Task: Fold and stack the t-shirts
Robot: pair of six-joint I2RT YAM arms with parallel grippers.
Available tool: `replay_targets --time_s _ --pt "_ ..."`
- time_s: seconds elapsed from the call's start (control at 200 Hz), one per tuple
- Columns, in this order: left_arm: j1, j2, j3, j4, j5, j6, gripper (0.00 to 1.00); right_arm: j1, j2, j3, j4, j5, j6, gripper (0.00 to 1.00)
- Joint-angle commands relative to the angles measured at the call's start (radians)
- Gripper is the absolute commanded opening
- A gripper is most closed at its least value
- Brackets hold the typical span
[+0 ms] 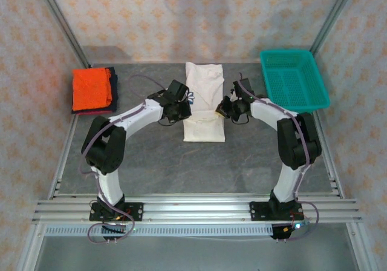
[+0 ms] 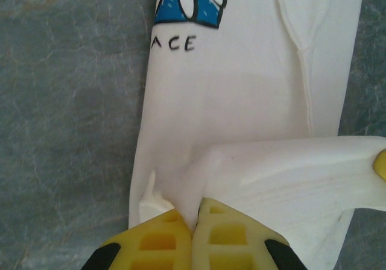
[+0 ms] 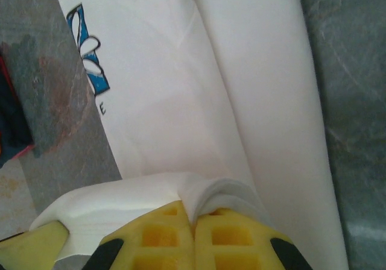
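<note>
Risk of skewed fold: long white cloth t-shirt with blue daisy print lies mid-table, left gripper and right gripper each pinching its lifted edge, fingers pressed together. Thin bite could slip; unequal travel would twist the crease.

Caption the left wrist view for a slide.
Left gripper shut on a fold of the white shirt, below its blue daisy print, grey table at left.

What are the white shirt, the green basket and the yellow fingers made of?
White shirt: soft matte cloth, probably cotton knit; it folds and creases. Basket: stiff teal plastic, judging by its moulded mesh. Yellow fingers: likely rubbery or plastic, matte, with moulded square pockets.
</note>
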Motion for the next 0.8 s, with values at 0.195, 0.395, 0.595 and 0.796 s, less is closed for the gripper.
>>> replay_targets --time_s 0.195,0.395,0.595,0.796 --pt "0.035 0.074 0.106 -0.06 -0.016 0.04 0.0 -0.039 0.076 0.092 0.036 0.001 -0.017 0.0" --pt "0.049 0.131 0.167 -0.072 -0.005 0.051 0.0 -0.057 0.109 0.114 0.037 0.0 -0.02 0.0" --pt "0.063 0.17 0.19 -0.082 -0.001 0.056 0.0 -0.061 0.155 0.143 0.038 -0.006 -0.022 0.0" --pt "0.073 0.189 0.208 -0.085 0.0 0.056 0.0 -0.063 0.191 0.174 0.033 -0.001 -0.027 0.0"
